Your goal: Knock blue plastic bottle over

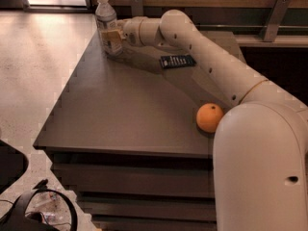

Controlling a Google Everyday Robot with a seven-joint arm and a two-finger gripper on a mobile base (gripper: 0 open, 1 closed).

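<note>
Single view, looking down the bench (120,109) from the robot's side.

The blue plastic bottle (106,18) stands upright on the far left corner of the bench, white cap on top and pale label around its middle. I take it as my reference for everything below.

The gripper (112,40) sits at the bottle's lower half, on its right side. It overlaps the label in this view and looks to be touching it or just beside it. I cannot tell whether the jaws are released or clenched. I also cannot tell whether they reach around the bottle or only rest against it.

The arm (207,57) runs from the bottle's right, back across the bench, to the large pale shoulder in the near right foreground.

A dark flat device (177,61) lies on the bench to the right of the bottle, near it and partly under the arm.

The orange (210,117) rests well apart from the bottle, toward the near right edge and beside the arm.

The light floor (33,71) lies left of the bottle, past the bench edge.
</note>
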